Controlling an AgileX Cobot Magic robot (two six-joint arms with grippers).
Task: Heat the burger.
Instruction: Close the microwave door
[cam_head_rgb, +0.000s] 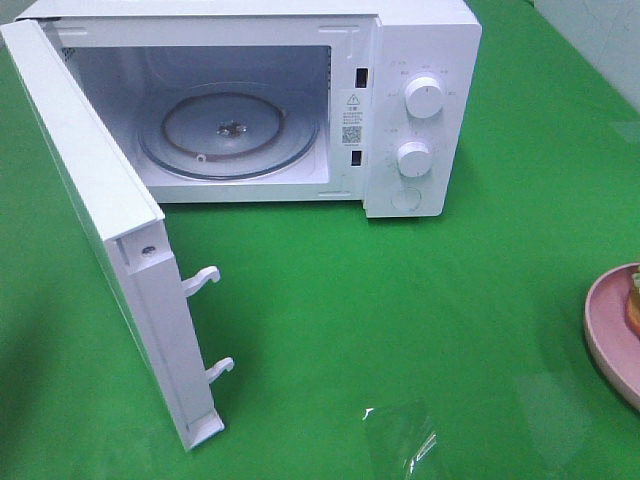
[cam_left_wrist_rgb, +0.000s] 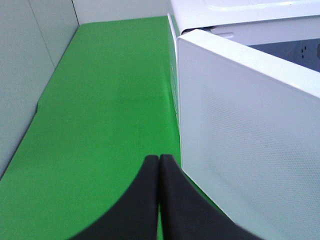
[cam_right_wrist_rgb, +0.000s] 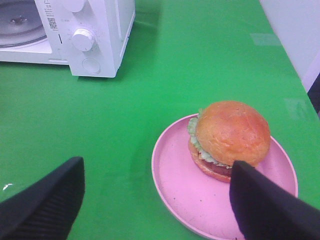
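A: Microwave first: the white boxy countertop microwave (cam_head_rgb: 300, 100) stands on the green table cover (cam_head_rgb: 420, 330) with its white door (cam_head_rgb: 110, 240) swung wide, and the clear glass turntable (cam_head_rgb: 228, 135) inside is bare.

B: So the opening step looks done. Where's the food?

A: The burger (cam_right_wrist_rgb: 229, 140), a golden-brown bun over ruffled green lettuce and a brown patty, sits on a round pink plate (cam_right_wrist_rgb: 180, 185) well to the right of the microwave, only just showing at the edge of the high view.

B: And the arms?

A: The left gripper (cam_left_wrist_rgb: 159, 165) has its black fingers pressed together on nothing, just beside the outer face of the door. The right gripper (cam_right_wrist_rgb: 157, 192) hovers above the plate with its jaws spread wide and empty; one finger (cam_right_wrist_rgb: 265, 205) overlaps the burger in the wrist view, but I can't tell whether it touches.

B: Next move, then?

A: I'd judge the right arm must grip the plate rim or the bun, lift it level, and carry it into the cavity onto the turntable.
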